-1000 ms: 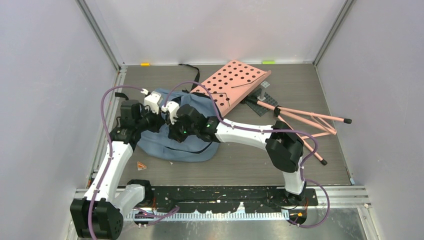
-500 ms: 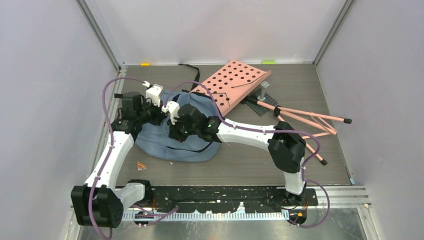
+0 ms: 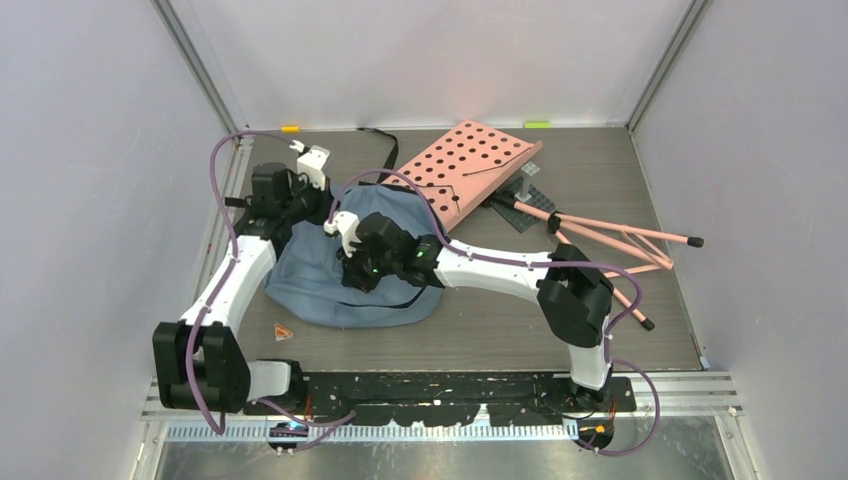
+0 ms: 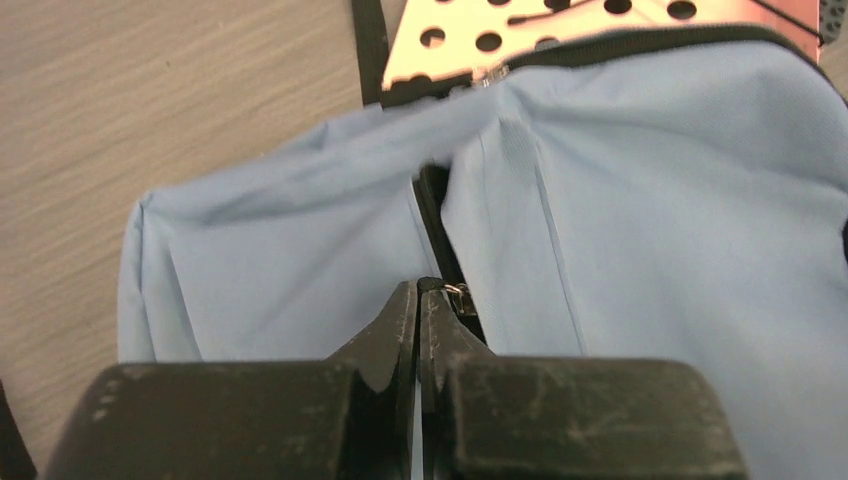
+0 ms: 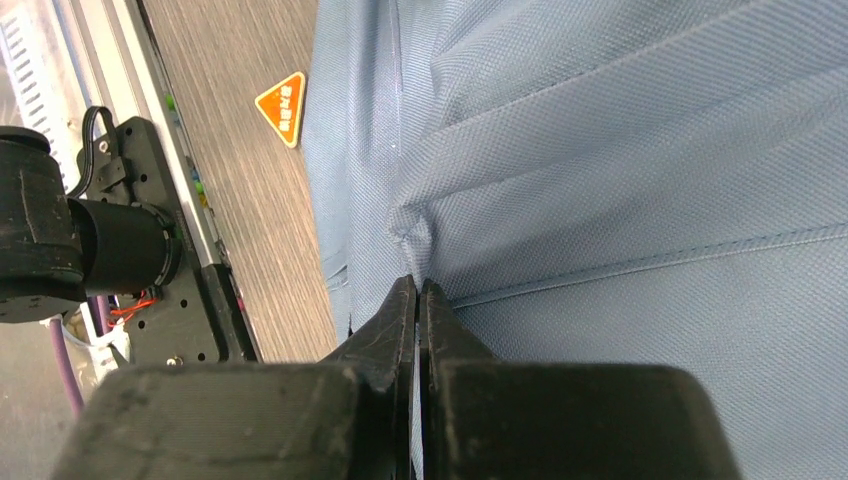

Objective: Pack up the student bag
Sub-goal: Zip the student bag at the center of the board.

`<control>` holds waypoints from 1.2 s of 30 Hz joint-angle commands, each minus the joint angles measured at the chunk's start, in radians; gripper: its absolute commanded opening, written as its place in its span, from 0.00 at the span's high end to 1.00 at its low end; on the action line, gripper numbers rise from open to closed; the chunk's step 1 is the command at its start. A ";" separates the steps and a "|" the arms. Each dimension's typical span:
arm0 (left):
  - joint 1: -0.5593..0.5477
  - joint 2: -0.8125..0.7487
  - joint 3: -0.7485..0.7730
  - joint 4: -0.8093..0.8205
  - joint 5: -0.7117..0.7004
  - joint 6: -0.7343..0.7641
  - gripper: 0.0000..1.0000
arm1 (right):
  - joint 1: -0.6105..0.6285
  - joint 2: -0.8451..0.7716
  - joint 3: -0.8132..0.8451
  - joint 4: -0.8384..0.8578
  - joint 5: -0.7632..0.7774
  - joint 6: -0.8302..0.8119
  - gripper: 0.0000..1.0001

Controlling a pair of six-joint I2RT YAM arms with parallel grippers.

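Top view: student bag (image 3: 320,285) lies left of centre on the worktop (image 3: 500,320), its upper right edge touching the pink perforated board (image 3: 470,160).
Left wrist view: left gripper (image 4: 420,290) is clamped on the zipper pull (image 4: 455,295) at frame centre.
Right wrist view: right gripper (image 5: 418,285) pinches a puckered fold of bag fabric.

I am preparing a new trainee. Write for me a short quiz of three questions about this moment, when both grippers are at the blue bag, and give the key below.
1. True or false: the right gripper is shut on a fold of the student bag fabric.
2. Choose one: the left gripper is closed at the bag's A) zipper, B) side pocket, C) name tag.
3. Fill in: the orange triangle lies on the ____ arm's side of the bag.

Key: 1 true; 2 A; 3 left.
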 commanded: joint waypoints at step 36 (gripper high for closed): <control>-0.069 0.246 0.197 0.301 -0.262 0.047 0.27 | 0.034 -0.092 0.064 -0.209 0.026 -0.094 0.50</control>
